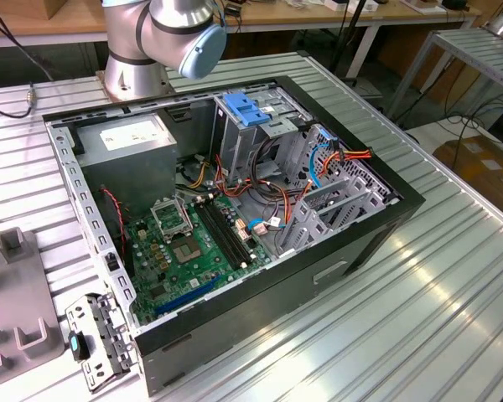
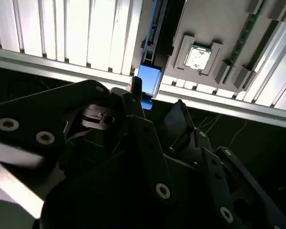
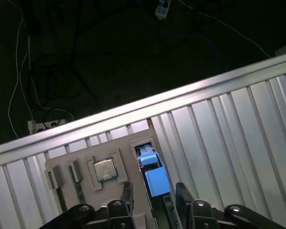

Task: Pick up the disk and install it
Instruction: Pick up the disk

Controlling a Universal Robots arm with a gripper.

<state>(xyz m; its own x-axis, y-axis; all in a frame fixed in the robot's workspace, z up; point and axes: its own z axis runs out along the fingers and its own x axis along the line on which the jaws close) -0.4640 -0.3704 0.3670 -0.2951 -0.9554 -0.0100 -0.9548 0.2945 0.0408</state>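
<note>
Where the ribbed tabletop (image 3: 229,143) meets its edge rail, we find the disk (image 3: 156,182) in a slot of a grey holder tray (image 3: 119,143). It seems to stand on its narrow side. We see it edge-on in both wrist views, as a thin dark strip capped with blue plastic. Its long axis runs along the tabletop's grooves, and the blue-capped end (image 2: 148,80) points towards the edge rail.

The gripper (image 3: 155,191) hangs over that end. Its jaws stand apart, one finger (image 3: 128,198) on each side of the disk. In the first wrist view a little of the tray shows between each finger and the blue cap, so we judge that the jaws are holding nothing.

We count one disk, one holder tray, two fingers, and one square processor chip (image 3: 105,169) lying flat in a pocket of the tray beside the disk.

In the exterior view we count one open computer case (image 1: 377,234) lying on the tabletop (image 1: 402,318). One blue bracket (image 1: 247,109) sits on the grey cage inside it. The arm (image 1: 163,33) rises from the tabletop behind the case.
</note>
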